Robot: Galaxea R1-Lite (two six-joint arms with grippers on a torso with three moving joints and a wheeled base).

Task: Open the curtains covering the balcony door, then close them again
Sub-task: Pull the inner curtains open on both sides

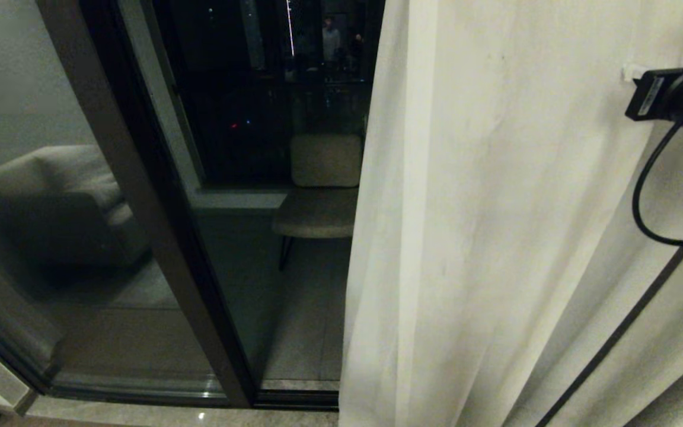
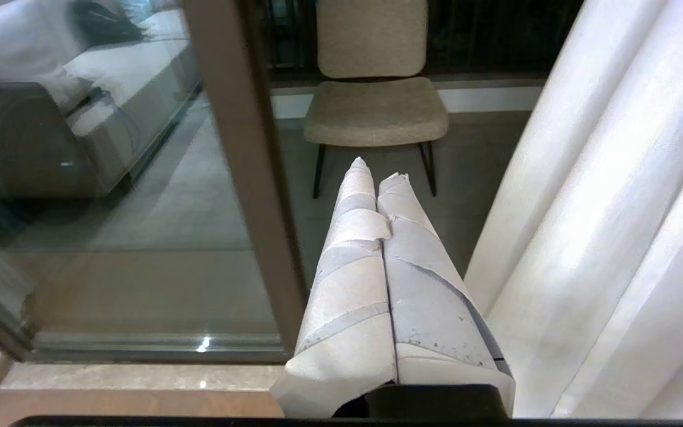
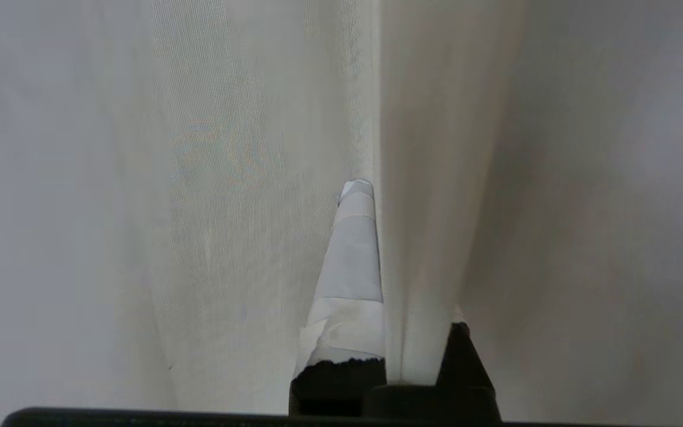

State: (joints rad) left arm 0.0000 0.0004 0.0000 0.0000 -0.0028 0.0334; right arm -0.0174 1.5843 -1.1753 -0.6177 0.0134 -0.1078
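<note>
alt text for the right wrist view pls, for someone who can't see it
The right gripper, its fingers wrapped in pale tape, is shut on a vertical fold of the cream-white curtain, which hides most of one finger. Finely woven curtain fabric in soft pleats fills the rest of the view; nothing else shows.

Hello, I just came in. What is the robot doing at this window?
The robot stands at the balcony door and works on the curtain. Its right gripper is shut on a fold of the curtain. The left gripper is shut, holds nothing, and points toward the glass. The curtain covers the right part of the door; the left part is bare, and a chair shows behind the glass.
</note>
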